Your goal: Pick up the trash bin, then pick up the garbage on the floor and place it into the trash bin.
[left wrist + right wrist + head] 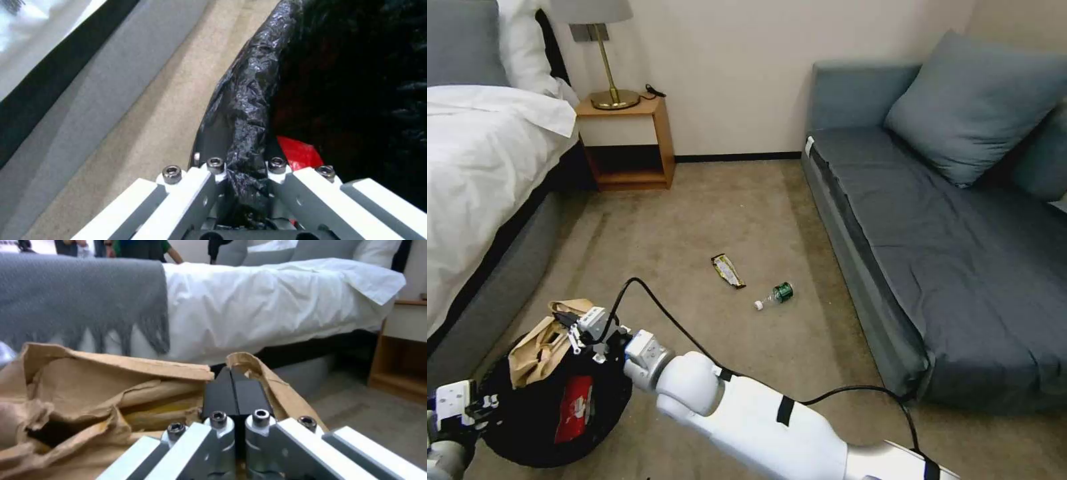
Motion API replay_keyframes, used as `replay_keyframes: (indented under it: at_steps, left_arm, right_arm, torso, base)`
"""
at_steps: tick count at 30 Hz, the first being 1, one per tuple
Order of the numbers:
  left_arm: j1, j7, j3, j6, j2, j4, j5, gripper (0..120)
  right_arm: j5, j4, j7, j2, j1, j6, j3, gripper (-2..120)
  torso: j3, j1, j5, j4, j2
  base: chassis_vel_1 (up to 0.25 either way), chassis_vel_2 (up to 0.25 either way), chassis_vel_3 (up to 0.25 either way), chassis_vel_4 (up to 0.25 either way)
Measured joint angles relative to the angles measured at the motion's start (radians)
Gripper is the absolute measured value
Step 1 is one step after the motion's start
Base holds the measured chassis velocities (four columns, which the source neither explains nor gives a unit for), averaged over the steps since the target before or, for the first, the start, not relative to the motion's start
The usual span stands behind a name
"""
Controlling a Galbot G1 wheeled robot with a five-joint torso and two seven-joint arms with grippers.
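Lower left of frame: right gripper [575, 331] clamped paper bag [537, 347] over trash bin [534, 427], left gripper [484, 404] pinching rim; release looked due.

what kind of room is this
Probably a hotel-style bedroom: a bed with white linen, a wooden nightstand holding a brass lamp, and a grey-blue daybed sofa on beige carpet.

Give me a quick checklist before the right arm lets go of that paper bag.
1. Left gripper clamped on the trash bin rim: ok.
2. Right gripper shut on the brown paper bag: ok.
3. Bag over the bin opening: ok, though it is still held above the rim.
4. Red snack packet inside the bin: ok.
5. Floor cleared: not ok; bar wrapper and bottle lie on the carpet.
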Motion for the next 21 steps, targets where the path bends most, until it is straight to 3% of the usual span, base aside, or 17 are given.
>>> replay_keyframes:
  at_steps: [7, 14, 16, 21]
  left_arm:
    - [0.001, 0.001, -0.002, 0.001, -0.001, -0.008, -0.002, 3]
    - [-0.001, 0.001, -0.003, 0.002, -0.006, -0.010, -0.003, 3]
    - [-0.002, 0.001, -0.003, 0.002, -0.007, -0.010, -0.003, 3]
    - [-0.002, 0.001, -0.003, 0.002, -0.007, -0.008, -0.004, 3]
  right_arm:
    - [-0.013, -0.002, 0.010, -0.004, -0.009, -0.005, -0.014, 0]
    - [-0.014, 0.027, 0.009, -0.021, -0.021, -0.017, -0.031, 30]
    - [-0.014, 0.033, 0.009, -0.023, -0.024, -0.019, -0.032, 32]
    - [-0.015, 0.054, 0.011, -0.034, -0.042, -0.026, -0.033, 52]
  torso:
    - [0.000, 0.000, 0.0000, 0.0000, 0.000]
    - [0.000, 0.000, 0.0001, 0.0000, 0.000]
    - [0.000, 0.000, 0.0001, 0.0000, 0.000]
    - [0.000, 0.000, 0.0003, 0.0000, 0.000]
  base:
    - [0.000, 0.000, 0.000, 0.000]
    - [0.000, 0.000, 0.000, 0.000]
    - [0.000, 0.000, 0.000, 0.000]
    - [0.000, 0.000, 0.000, 0.000]
